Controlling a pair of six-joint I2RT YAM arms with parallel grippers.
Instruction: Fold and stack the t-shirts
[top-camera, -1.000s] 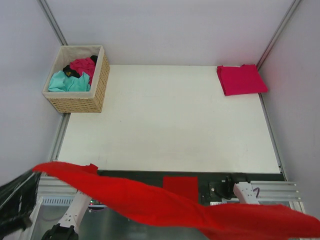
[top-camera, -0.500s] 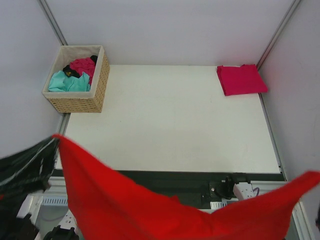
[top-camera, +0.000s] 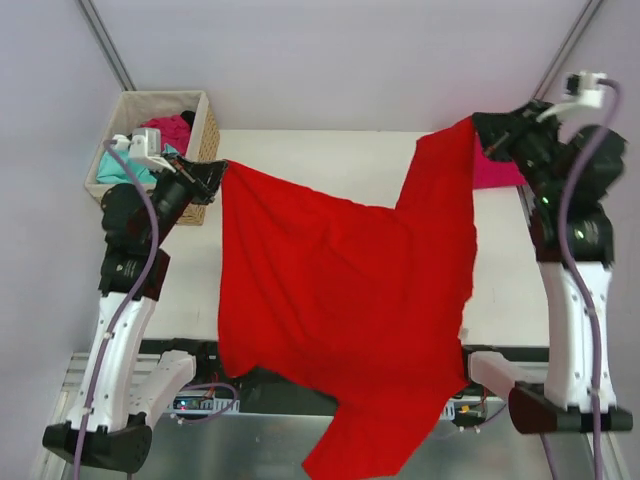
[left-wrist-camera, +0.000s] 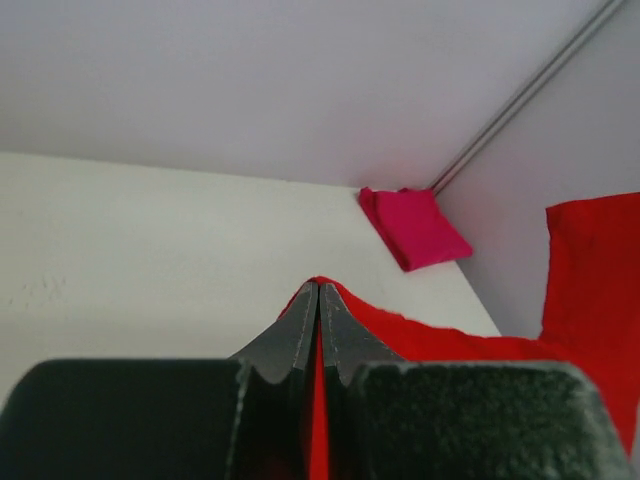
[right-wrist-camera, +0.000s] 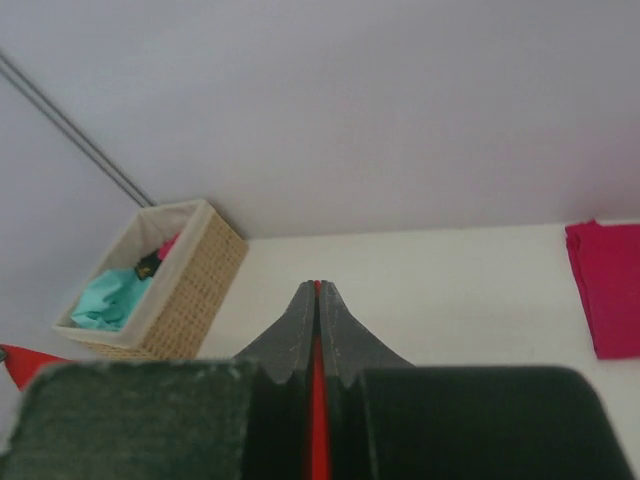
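Observation:
A bright red t-shirt (top-camera: 350, 300) hangs spread in the air between my two grippers, over the white table (top-camera: 300, 155), its lower end drooping past the table's near edge. My left gripper (top-camera: 218, 170) is shut on its left corner, near the wicker basket; red cloth (left-wrist-camera: 420, 335) shows between the closed fingers in the left wrist view. My right gripper (top-camera: 478, 125) is shut on its right corner at the far right; red cloth (right-wrist-camera: 318, 400) shows between its fingers. A folded pinkish crimson t-shirt (left-wrist-camera: 415, 228) lies at the table's far right corner, also in the right wrist view (right-wrist-camera: 605, 285).
A tan wicker basket (top-camera: 200, 140) stands at the far left corner, holding teal (right-wrist-camera: 110, 300), magenta (top-camera: 170, 128) and black shirts; it also shows in the right wrist view (right-wrist-camera: 190, 285). Grey walls enclose the table on three sides.
Both arms have swung down and forward over the table, carrying the red shirt from beyond the near edge to spread high across the table.

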